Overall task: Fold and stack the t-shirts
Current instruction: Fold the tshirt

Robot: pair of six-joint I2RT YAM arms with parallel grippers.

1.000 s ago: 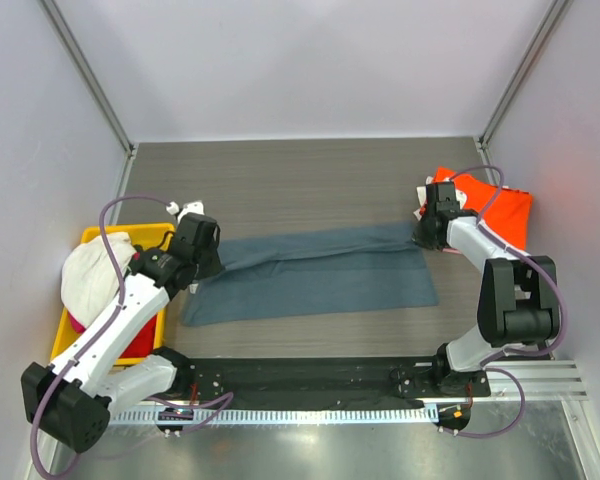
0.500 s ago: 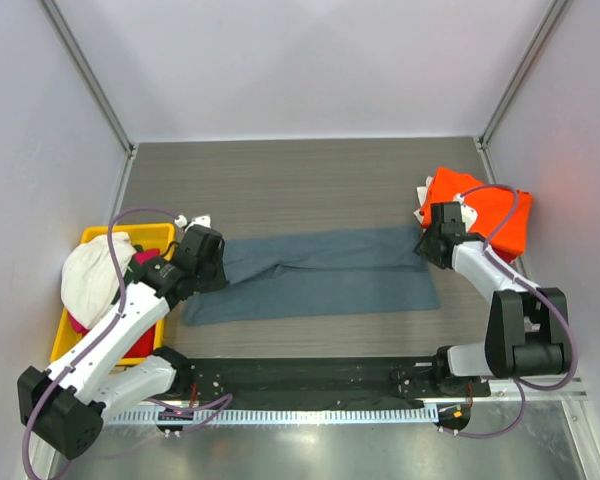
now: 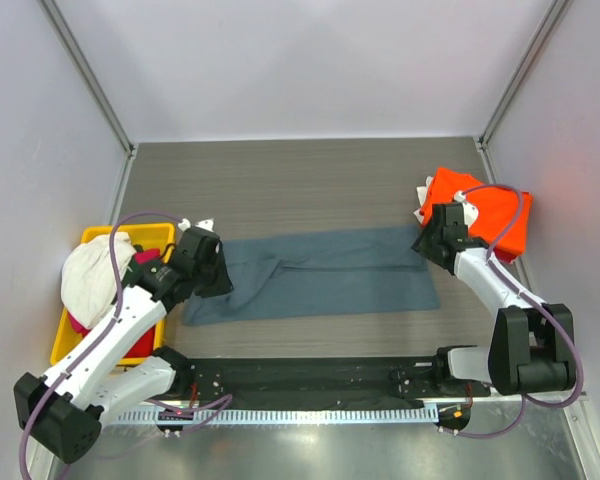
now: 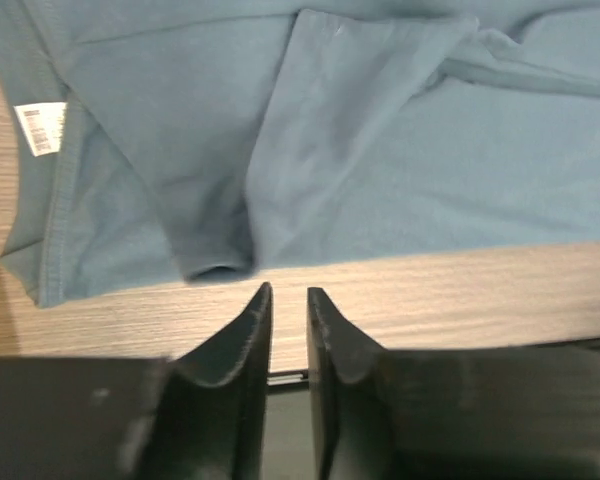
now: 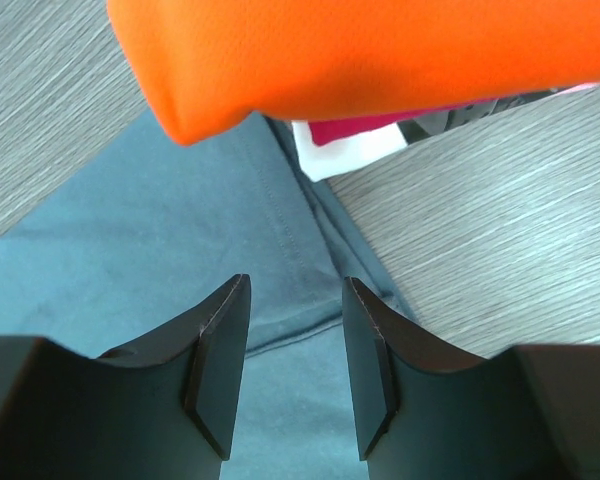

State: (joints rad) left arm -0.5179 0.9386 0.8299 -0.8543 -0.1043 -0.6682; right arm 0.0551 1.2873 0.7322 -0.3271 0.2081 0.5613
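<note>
The slate blue-grey t-shirt (image 3: 320,275) lies as a long folded strip across the middle of the table. My left gripper (image 3: 216,284) is at its left end. In the left wrist view the fingers (image 4: 288,292) stand a narrow gap apart, empty, over bare table just off the shirt's (image 4: 380,160) near edge. My right gripper (image 3: 427,243) is at its right end, open and empty above the cloth (image 5: 295,285). The orange t-shirt (image 3: 485,210) lies folded at the right, overhanging the blue shirt's corner (image 5: 380,50).
A yellow bin (image 3: 65,340) at the left holds a white shirt (image 3: 90,275) and a red one (image 3: 142,340). White and pink cloth (image 5: 345,150) shows under the orange shirt. A black rail (image 3: 310,375) runs along the near edge. Walls close in the sides.
Both grippers moved toward the near edge, drawing the shirt's upper layer over, and it now lies creased at its left end. The cloth is no longer held.
</note>
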